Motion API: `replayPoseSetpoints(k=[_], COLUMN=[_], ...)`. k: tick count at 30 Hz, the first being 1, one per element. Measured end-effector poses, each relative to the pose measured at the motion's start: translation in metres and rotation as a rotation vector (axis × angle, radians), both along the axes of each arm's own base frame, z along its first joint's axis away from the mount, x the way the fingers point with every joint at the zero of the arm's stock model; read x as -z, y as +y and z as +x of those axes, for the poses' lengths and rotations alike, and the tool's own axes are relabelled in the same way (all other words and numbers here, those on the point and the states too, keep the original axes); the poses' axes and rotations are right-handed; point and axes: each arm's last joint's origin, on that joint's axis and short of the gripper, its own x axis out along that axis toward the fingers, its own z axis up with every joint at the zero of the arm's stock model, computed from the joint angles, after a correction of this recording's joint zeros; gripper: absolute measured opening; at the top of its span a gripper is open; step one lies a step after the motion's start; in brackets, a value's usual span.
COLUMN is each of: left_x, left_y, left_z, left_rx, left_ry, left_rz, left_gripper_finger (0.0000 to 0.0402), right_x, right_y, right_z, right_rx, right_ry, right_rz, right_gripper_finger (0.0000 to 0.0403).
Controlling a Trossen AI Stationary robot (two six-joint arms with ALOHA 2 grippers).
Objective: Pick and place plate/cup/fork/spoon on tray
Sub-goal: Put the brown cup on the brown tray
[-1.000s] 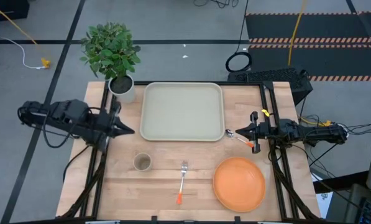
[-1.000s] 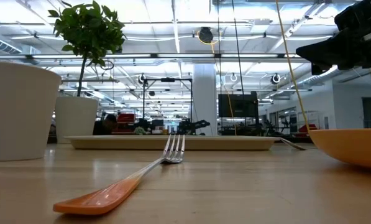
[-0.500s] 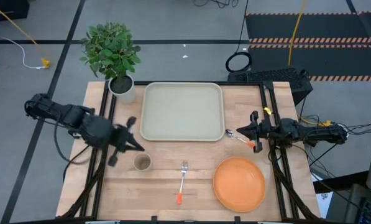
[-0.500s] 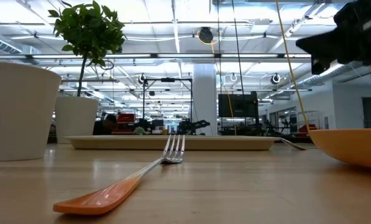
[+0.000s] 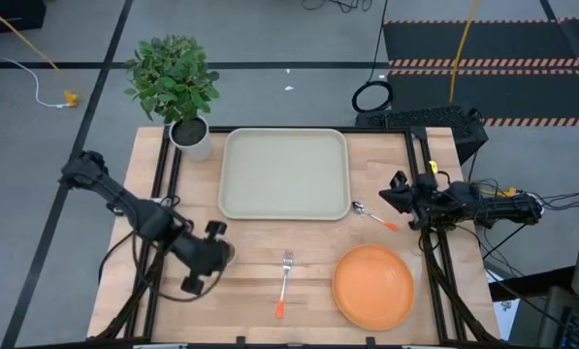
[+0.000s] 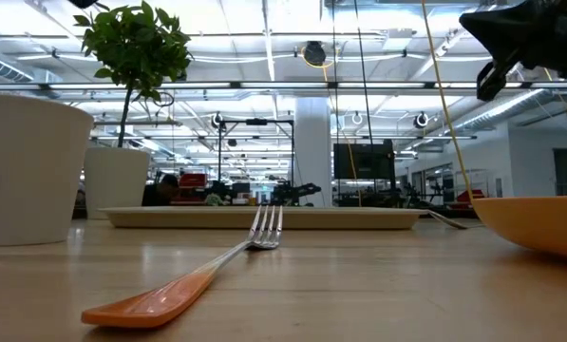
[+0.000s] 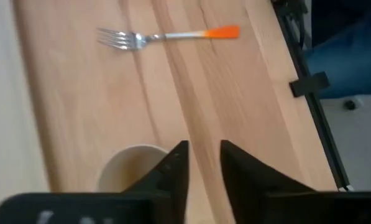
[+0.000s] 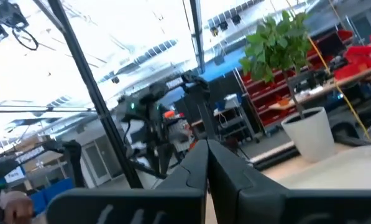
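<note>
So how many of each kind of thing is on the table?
Tray: 1
Plate: 1
Cup: 1
Fork: 1
Spoon: 1
Potted plant: 1
Total: 6

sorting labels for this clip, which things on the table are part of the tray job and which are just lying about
Part of the job:
- pale beige-green rectangular tray
- round orange plate
- small beige cup, under the left gripper
- silver fork with orange handle
- silver spoon with orange handle, near the right gripper

Just lying about:
- leafy green plant in a white pot
</note>
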Motion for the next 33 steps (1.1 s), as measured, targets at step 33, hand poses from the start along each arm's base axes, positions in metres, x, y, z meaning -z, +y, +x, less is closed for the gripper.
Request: replayPoseSetpoints(k=[33], left_x=[0.073], left_y=[-0.027], left_z=[0.005], left_rx=[0.023], left_ry=[0.245], left_rz=[0.400], left_gripper_finger=[0.0101], right_x=[-0.070], right_y=[0.053], right_z=[0.078], right_rx=[-0.117], right_ry=[0.292], right_rz=[-0.266], right_gripper_finger=[0.0000])
